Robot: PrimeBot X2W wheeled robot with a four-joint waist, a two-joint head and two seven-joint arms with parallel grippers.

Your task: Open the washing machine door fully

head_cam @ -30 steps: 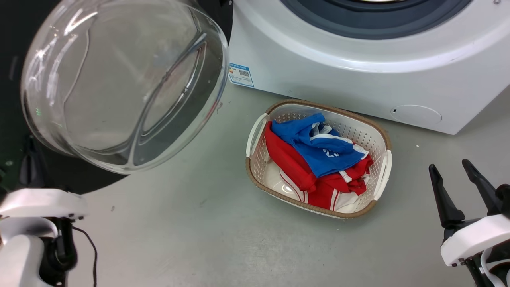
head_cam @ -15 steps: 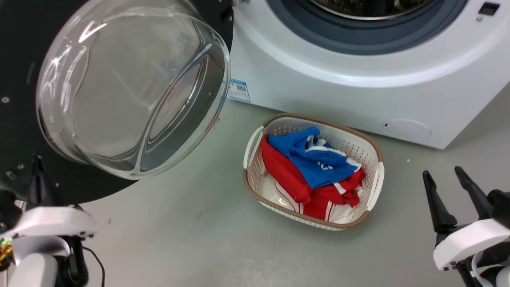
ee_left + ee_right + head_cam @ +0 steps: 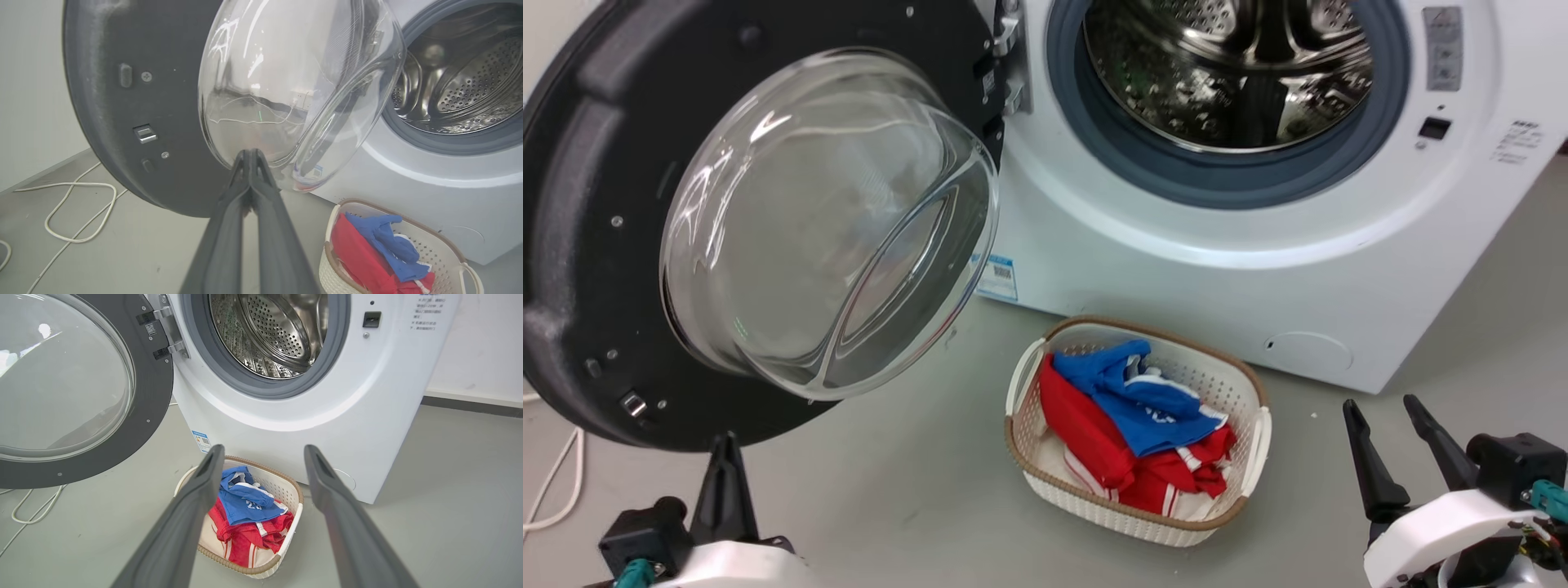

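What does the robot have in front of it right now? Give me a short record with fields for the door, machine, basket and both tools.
door: washing machine door stands wide open, glass bowl bulging toward the robot
machine: washing machine, steel drum exposed, no laundry seen inside
basket: laundry basket on the floor before the machine, holding red and blue clothes
left arm: left tool shut, empty, low near the door's lower edge
right arm: right tool open, empty, right of the basket
other: white cable on the floor
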